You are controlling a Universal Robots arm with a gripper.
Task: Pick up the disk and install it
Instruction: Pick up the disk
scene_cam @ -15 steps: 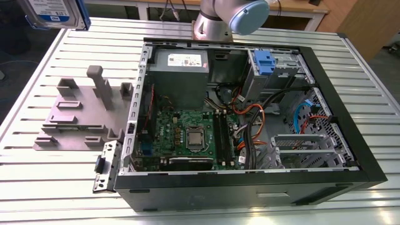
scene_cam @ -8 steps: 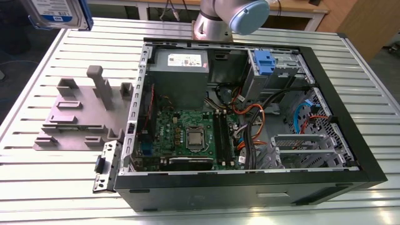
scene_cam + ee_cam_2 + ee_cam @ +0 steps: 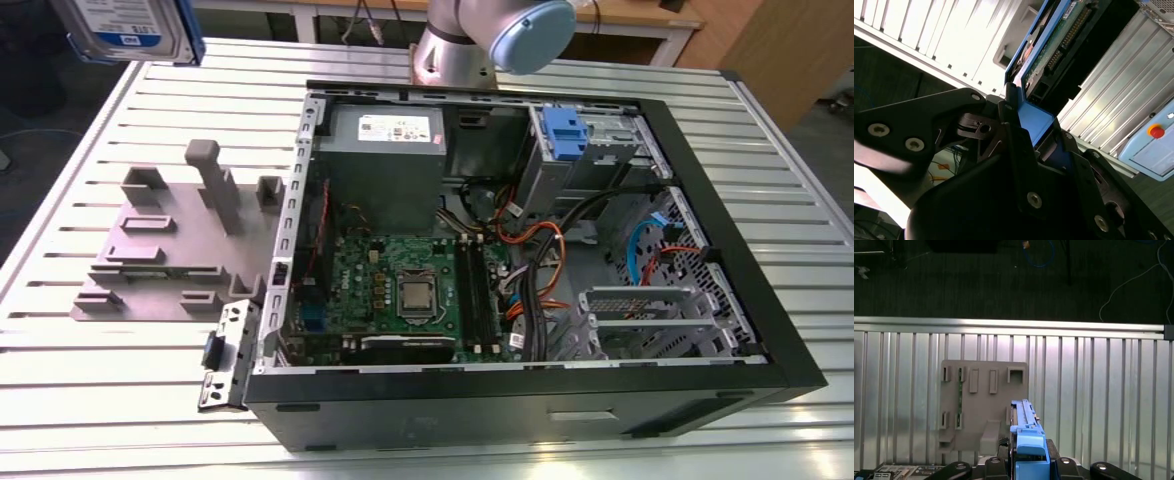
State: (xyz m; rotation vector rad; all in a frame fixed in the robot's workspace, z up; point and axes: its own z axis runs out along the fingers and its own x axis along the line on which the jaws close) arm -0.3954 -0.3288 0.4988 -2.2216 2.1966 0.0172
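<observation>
While the gripper (image 3: 1038, 131) clamped the disk (image 3: 1051, 47) by its blue carrier (image 3: 1036, 120), the black fingers (image 3: 1013, 135) pressed against both sides of that carrier, as the second wrist view showed. The green circuit-board side of the disk faced that camera.

In the exterior view, the disk (image 3: 127, 28) hung raised near the table's corner on the exterior view's left, with its white-and-blue label toward the camera. It was clear of the slatted metal table (image 3: 80, 400) and well apart from the open computer case (image 3: 534, 400).

The case lay on its side on the table, exposing the motherboard (image 3: 400, 290), a grey power supply (image 3: 384, 165) and a blue latch piece (image 3: 566, 135) at a drive bay. A grey fixture plate (image 3: 147, 260) lay on the table just beside the case, on the exterior view's left.

In the first wrist view, the disk (image 3: 1024, 415) appeared edge-on against the fixture plate (image 3: 979, 400) and the table slats.
</observation>
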